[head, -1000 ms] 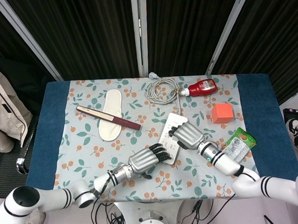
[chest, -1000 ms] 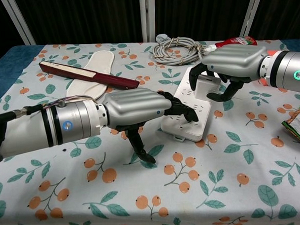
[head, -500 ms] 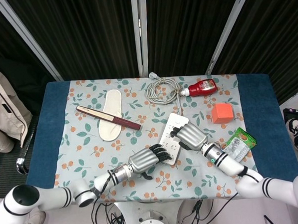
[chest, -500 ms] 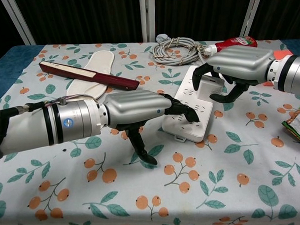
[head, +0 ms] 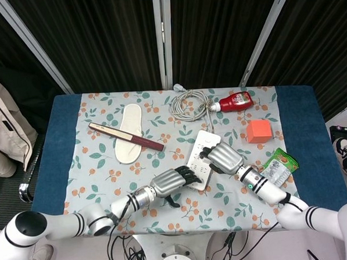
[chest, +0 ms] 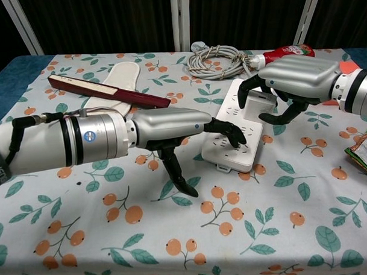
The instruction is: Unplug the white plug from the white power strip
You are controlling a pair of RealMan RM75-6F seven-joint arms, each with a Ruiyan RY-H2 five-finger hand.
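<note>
Near the table's middle, the left robot hand presses the white power strip down with spread fingers while the right robot hand grips the white plug, which likely needs a straight upward pull next.

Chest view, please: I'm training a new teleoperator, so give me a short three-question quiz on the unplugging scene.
1. True or false: the white plug is still seated in the white power strip.
2. Which hand's fingers press on the strip's near end? A) left hand B) right hand
3. Fill in: the coiled cable lies next to the red ___ bottle.

Key: 1 true; 2 A, while the right hand grips the plug; 3 ketchup, judging by its look, as the label is too small to read.
</note>
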